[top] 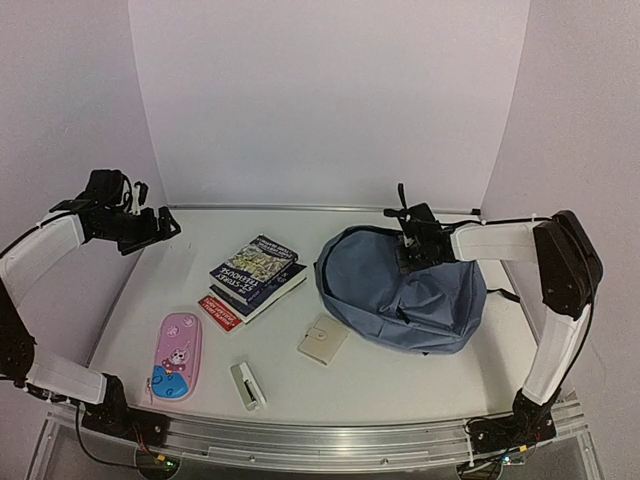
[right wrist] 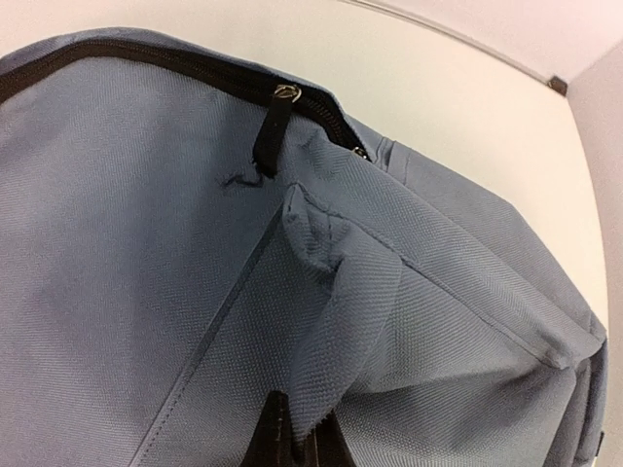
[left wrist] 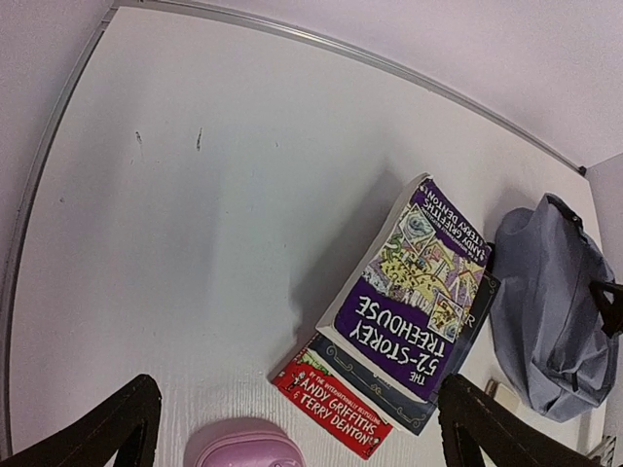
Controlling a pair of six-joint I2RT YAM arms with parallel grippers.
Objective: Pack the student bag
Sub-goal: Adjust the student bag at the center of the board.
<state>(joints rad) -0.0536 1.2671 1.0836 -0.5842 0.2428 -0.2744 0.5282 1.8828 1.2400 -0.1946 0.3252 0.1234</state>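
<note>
White tabletop, pale walls behind. Soft slate-blue fabric student bag [top: 400, 295] lies slumped right of centre in the top view. Expect light, limp cloth that sags and bunches under a pinch. The firmer holds are probably the black zip pull [right wrist: 273, 126] or the zip trim. Right gripper [top: 413, 250] is clenched on a fabric fold near the bag's upper edge. Left gripper [top: 158, 226] hangs spread wide and empty at upper left, well apart from the stacked paperback books [top: 255, 272].

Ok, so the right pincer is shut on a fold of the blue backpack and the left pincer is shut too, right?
Not quite: the left pincer is open, its jaws spread wide in the left wrist view. The right pincer is shut on a fold of the blue backpack, as you said.
</note>
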